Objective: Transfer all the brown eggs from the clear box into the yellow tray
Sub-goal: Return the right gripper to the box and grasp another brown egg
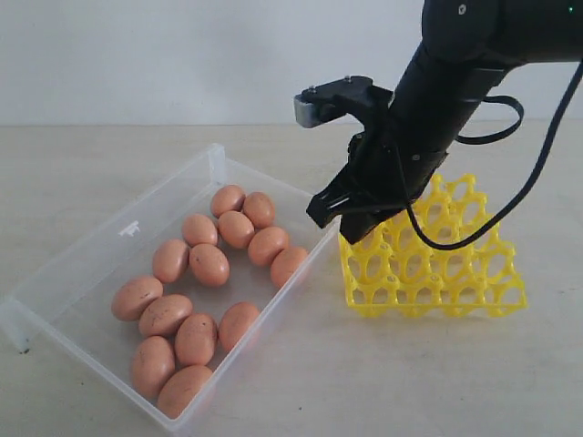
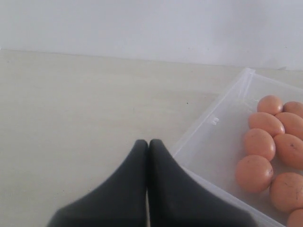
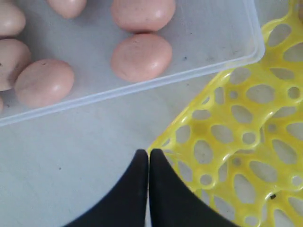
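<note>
Several brown eggs point(image 1: 209, 264) lie in the clear box point(image 1: 118, 238) on the left of the table. The yellow tray point(image 1: 437, 264) sits to its right with a sliver of an egg showing in it. My right gripper point(image 1: 339, 217) hangs shut and empty above the gap between the box's right wall and the tray's near corner. In the right wrist view its tips point(image 3: 148, 152) sit at the tray's corner point(image 3: 227, 142), with eggs point(image 3: 141, 56) inside the box wall point(image 3: 142, 87) beyond. My left gripper point(image 2: 148, 142) is shut and empty just outside the box's rim point(image 2: 208, 125), eggs point(image 2: 259, 144) past it.
A pale wooden tabletop point(image 1: 383, 382) and a plain white wall behind. The right arm with its black cable point(image 1: 474, 218) leans over the tray's back half. The left arm is outside the exterior view.
</note>
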Available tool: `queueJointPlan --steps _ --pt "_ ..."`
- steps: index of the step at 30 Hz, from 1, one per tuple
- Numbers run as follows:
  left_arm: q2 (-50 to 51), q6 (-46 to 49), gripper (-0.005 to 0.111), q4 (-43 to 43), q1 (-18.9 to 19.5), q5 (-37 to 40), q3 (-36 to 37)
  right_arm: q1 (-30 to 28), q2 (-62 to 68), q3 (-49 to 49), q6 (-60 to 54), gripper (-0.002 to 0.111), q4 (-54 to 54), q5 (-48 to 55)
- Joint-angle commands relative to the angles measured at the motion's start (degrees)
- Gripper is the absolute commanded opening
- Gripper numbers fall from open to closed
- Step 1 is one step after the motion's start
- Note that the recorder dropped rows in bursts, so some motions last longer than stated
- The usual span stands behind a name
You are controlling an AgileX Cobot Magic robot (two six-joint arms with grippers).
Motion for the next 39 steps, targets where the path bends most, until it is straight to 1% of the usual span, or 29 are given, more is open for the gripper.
queueJointPlan --steps 1,2,4,5,6,10,12,15,17,22,24,25,30,34,35,36,37,38,39 --pt "0.2 -0.1 -0.004 0.2 -0.3 -0.4 -0.2 0.0 -0.2 -0.7 -0.7 0.020 0.0 -5.7" --pt "0.2 -0.1 -0.004 0.2 -0.3 -0.4 -0.2 0.0 0.1 -0.7 -0.6 0.033 0.0 -10.9" --pt "0.2 -0.1 -0.004 0.2 -0.3 -0.4 -0.2 0.0 1.2 -0.7 0.8 0.051 1.2 -19.5" --pt "0.2 -0.1 -0.004 0.2 -0.3 -0.4 -0.2 0.1 1.9 -0.7 0.6 0.058 1.8 -22.2" --pt "0.2 -0.1 -0.004 0.2 -0.3 -0.4 -0.2 0.1 2.8 -0.8 -0.1 0.059 1.8 -24.1" --pt "0.2 -0.1 -0.004 0.2 -0.3 -0.4 -0.2 0.7 11.3 -8.9 -1.0 0.059 3.8 -23.5" --pt "0.2 -0.1 -0.004 0.2 -0.3 -0.4 -0.2 2.5 15.8 -14.8 -1.0 0.059 4.4 -21.9" --pt "0.2 -0.1 -0.004 0.2 -0.3 -0.4 -0.2 7.4 22.8 -23.0 -1.7 0.059 3.4 -19.1" --pt "0.2 -0.1 -0.004 0.2 -0.3 -0.4 -0.2 8.7 26.0 -26.4 -1.4 0.059 2.8 -18.5" --pt "0.2 -0.1 -0.004 0.2 -0.3 -0.4 -0.2 9.2 29.7 -28.8 0.1 0.059 2.7 -17.2" --pt "0.2 -0.1 -0.004 0.2 -0.3 -0.4 -0.2 9.2 30.9 -28.7 0.1 0.059 2.7 -14.2" --pt "0.2 -0.1 -0.004 0.2 -0.3 -0.4 -0.2 9.2 31.0 -28.7 -1.1 0.059 2.3 -12.8" --pt "0.2 -0.1 -0.004 0.2 -0.3 -0.4 -0.2 9.2 31.0 -28.7 -3.2 0.059 2.1 -12.7" --pt "0.2 -0.1 -0.004 0.2 -0.3 -0.4 -0.2 9.2 31.0 -28.7 1.1 0.059 2.0 -12.2" --pt "0.2 -0.1 -0.004 0.2 -0.3 -0.4 -0.2 9.2 31.0 -28.7 1.3 0.056 2.0 -12.2" --pt "0.2 -0.1 -0.004 0.2 -0.3 -0.4 -0.2 9.2 31.0 -28.7 1.5 0.041 2.0 -11.9" --pt "0.2 -0.1 -0.004 0.2 -0.3 -0.4 -0.2 9.2 31.0 -28.7 1.5 0.028 2.0 -11.7" --pt "0.2 -0.1 -0.004 0.2 -0.3 -0.4 -0.2 9.2 31.0 -28.7 0.7 -0.001 1.8 -11.3" --pt "0.2 -0.1 -0.004 0.2 -0.3 -0.4 -0.2 9.2 31.0 -28.7 0.7 0.001 1.8 -11.8"
